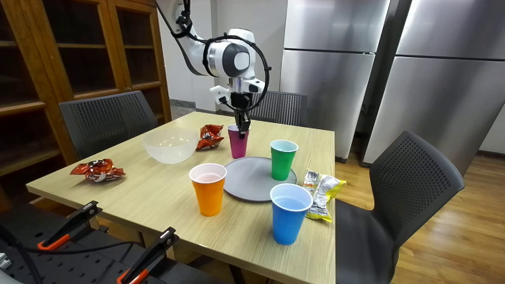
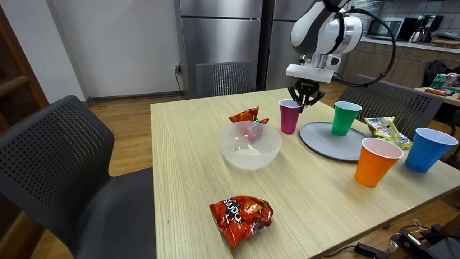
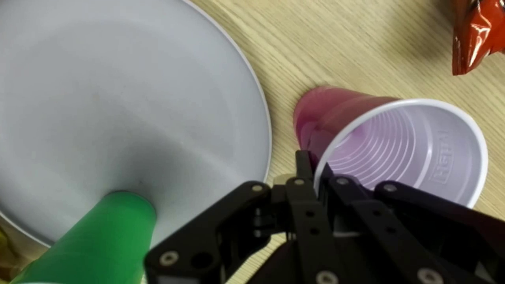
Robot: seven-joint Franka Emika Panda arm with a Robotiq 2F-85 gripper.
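Black two-fingered gripper [image 3: 315, 169] pinches the tapered magenta plastic cup [image 3: 394, 142] at its rim, one finger inside, one outside. Cup is upright, its body extending below the fingertips, just beside the flat round grey plate [image 3: 138, 90].

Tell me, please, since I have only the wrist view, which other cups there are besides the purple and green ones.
Observer: An orange cup and a blue cup stand upright on the table, as both exterior views show.
Operator: Thank you; I see the fingers pinching the purple cup, but what else stands near the red bag at my upper right?
Observer: A translucent bowl, which in both exterior views stands between that red bag and a second red bag.
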